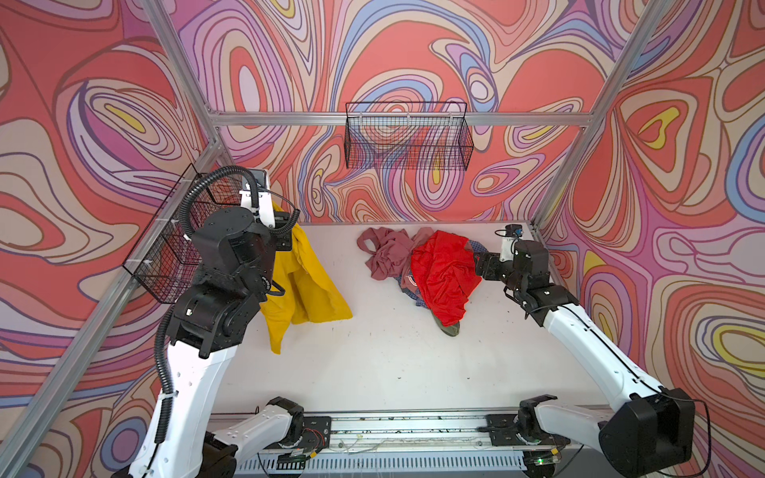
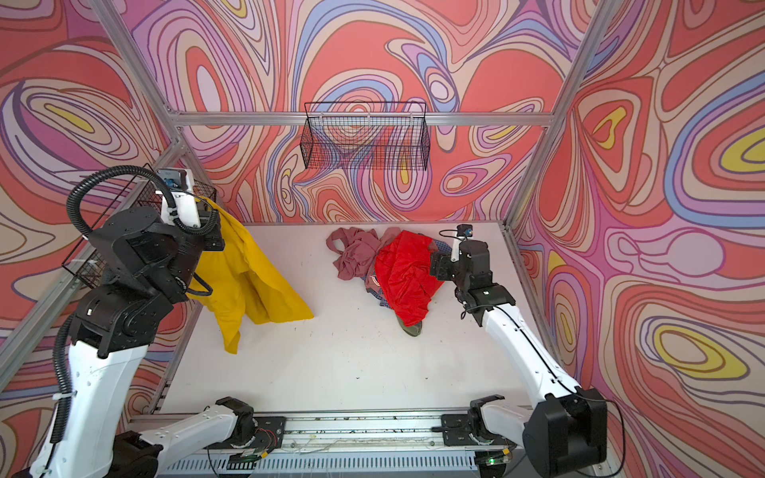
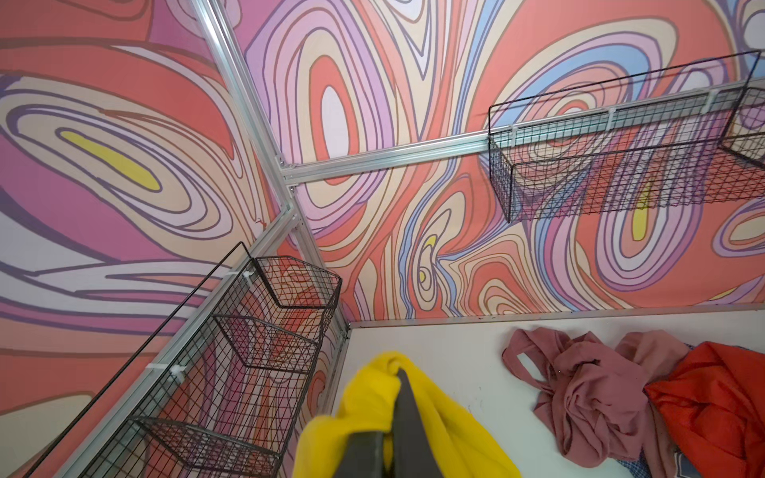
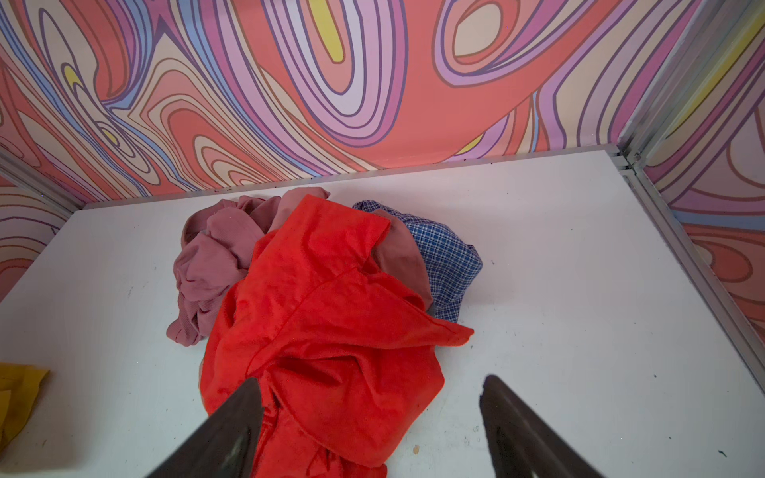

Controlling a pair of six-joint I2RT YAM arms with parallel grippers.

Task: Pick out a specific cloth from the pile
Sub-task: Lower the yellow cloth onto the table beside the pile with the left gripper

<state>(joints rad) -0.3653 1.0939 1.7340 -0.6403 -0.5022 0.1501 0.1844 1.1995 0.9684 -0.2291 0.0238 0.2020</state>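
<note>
Red cloth (image 4: 323, 331): tops the pile (image 1: 389, 256), under the right tool (image 4: 372, 430), jaws apart.
Yellow cloth (image 1: 304, 285): hangs at 9 o'clock, clamped by the left tool (image 3: 399, 397).

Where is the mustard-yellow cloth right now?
In both top views the mustard-yellow cloth hangs on the left from the shut left gripper, beside the wire basket on the left wall, well apart from the pile.
</note>
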